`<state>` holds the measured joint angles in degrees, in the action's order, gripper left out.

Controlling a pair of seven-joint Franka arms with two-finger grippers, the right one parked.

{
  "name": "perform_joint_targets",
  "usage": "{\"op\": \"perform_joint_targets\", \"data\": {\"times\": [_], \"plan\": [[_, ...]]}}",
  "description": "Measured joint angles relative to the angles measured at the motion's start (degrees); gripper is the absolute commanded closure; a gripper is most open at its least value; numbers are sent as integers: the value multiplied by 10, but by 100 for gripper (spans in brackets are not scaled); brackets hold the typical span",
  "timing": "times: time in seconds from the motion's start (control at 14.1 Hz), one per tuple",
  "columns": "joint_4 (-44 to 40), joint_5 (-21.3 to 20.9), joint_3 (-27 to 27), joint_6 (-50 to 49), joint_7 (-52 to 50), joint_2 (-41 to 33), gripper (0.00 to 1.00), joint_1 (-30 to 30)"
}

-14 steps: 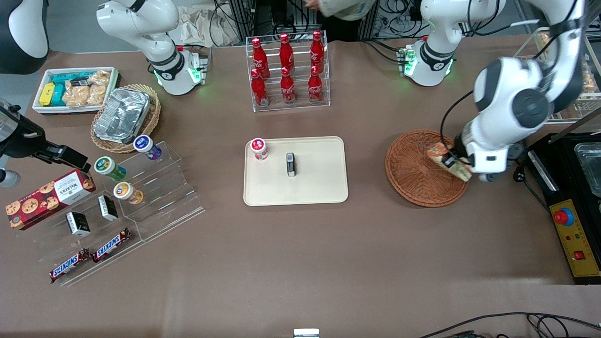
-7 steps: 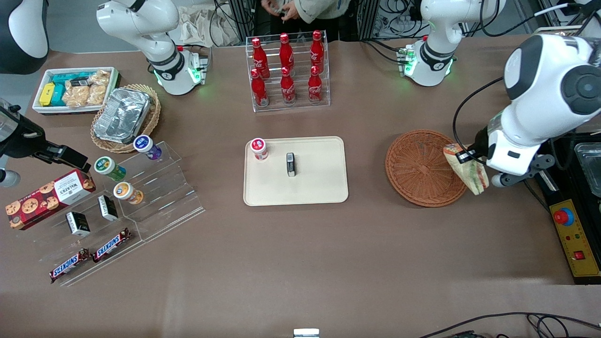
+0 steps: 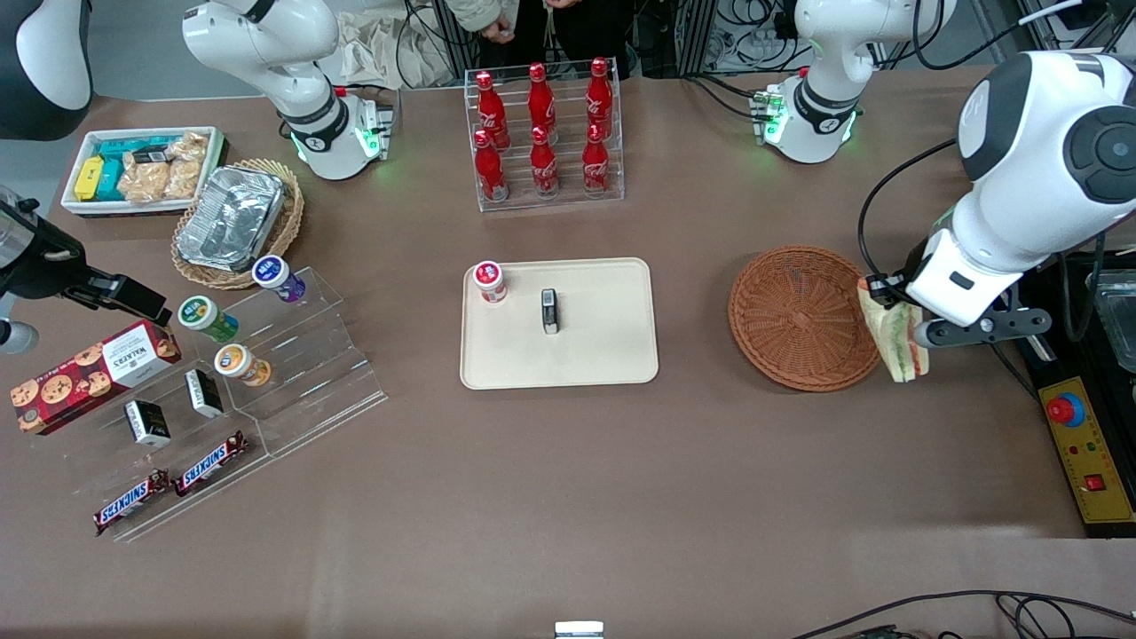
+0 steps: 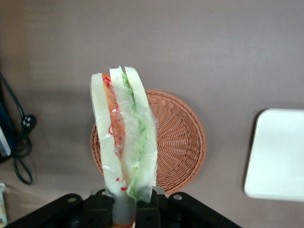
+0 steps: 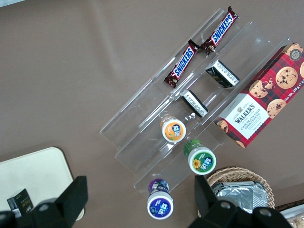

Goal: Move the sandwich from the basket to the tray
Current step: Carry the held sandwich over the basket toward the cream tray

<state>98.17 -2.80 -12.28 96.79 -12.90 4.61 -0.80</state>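
Observation:
The sandwich (image 3: 898, 342) (image 4: 124, 142) is a plastic-wrapped white-bread wedge with red, orange and green layers. My gripper (image 3: 887, 302) (image 4: 124, 204) is shut on its narrow end and holds it in the air above the edge of the reddish-brown wicker basket (image 3: 803, 317) (image 4: 178, 142), on the side toward the working arm's end of the table. Nothing lies in the basket. The cream tray (image 3: 559, 324) (image 4: 278, 156) lies mid-table, toward the parked arm from the basket. A small red-lidded cup (image 3: 489, 281) and a small dark pack (image 3: 550, 311) rest on it.
A clear rack of red cola bottles (image 3: 542, 133) stands farther from the front camera than the tray. A black and yellow control box (image 3: 1078, 435) sits at the working arm's table end. Stepped acrylic shelves with snacks (image 3: 222, 390), a tan basket with foil container (image 3: 235, 222) and a white snack bin (image 3: 142, 169) fill the parked arm's end.
The gripper has carried the sandwich further up and toward the working arm's end. The sandwich has turned but still sticks out roughly level over the basket's rim.

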Motion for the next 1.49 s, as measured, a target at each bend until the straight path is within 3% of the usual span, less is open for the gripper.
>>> {"op": "perform_joint_targets", "data": {"times": [0.21,0.5,0.78,0.99,1.13,1.49], "plan": [[0,0,-21,-17,62,1,100,1],[2,0,-65,-23,63,2,100,8],[19,5,-75,-26,33,9,100,39],[30,79,-85,-22,27,26,100,55],[34,102,-87,0,25,42,100,71],[39,102,-88,141,-60,113,100,148]]}}
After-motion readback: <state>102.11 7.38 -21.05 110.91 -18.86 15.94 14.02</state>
